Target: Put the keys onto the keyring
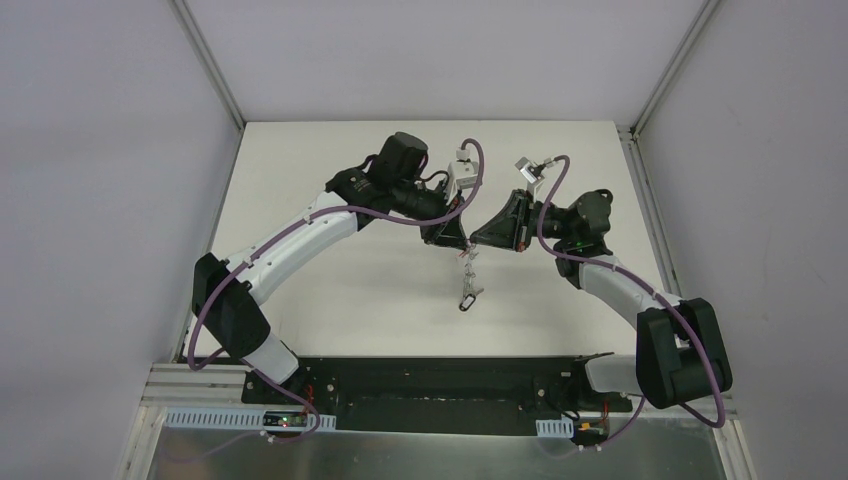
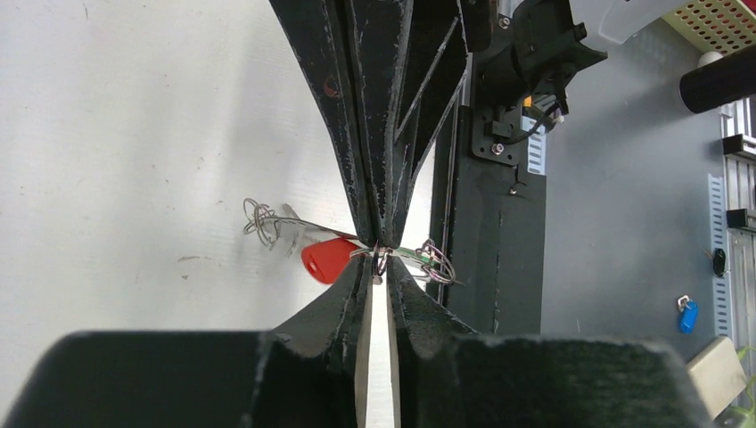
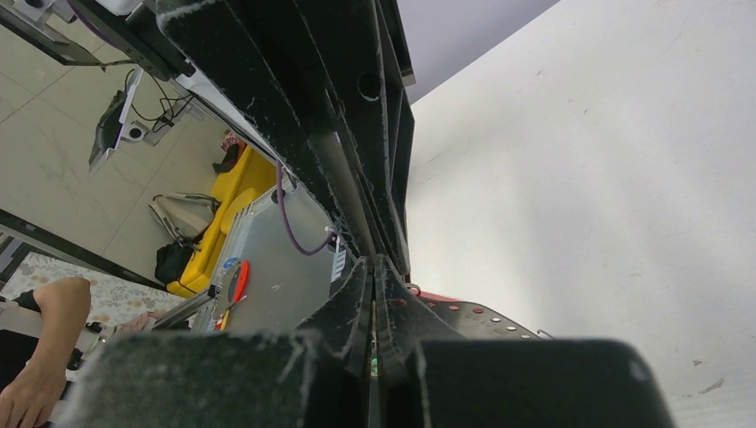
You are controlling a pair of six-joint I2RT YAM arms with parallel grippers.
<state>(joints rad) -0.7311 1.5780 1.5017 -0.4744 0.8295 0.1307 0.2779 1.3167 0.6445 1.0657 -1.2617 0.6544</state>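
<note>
Keyring (image 1: 468, 288) hangs in the air over the middle of the desk (image 1: 330, 290), dangling toward 6 o'clock from the spot where the two arms' tips meet. In the left wrist view its thin wire runs across those tips, with small coiled loops at 9 and 3 o'clock.

The left jaws stand almost closed, only a narrow slit between them, and seem to nip the blade of the red key (image 2: 328, 259), whose head sticks out at 9 o'clock. The right jaws are pressed fully together with their tips on the wire; whether they pinch it I cannot tell.

A bit of green, probably the green key (image 2: 429, 258), sits among the wire at 3 o'clock and looks already threaded. The red key appears to be mid-threading, so at least part of the job remains; I cannot make out whether there is a black one.

White desk lies open toward 12 and 6 o'clock of the ring. The two arms crowd 9 and 3 o'clock, and the enclosure walls close off the desk's far and side edges.
</note>
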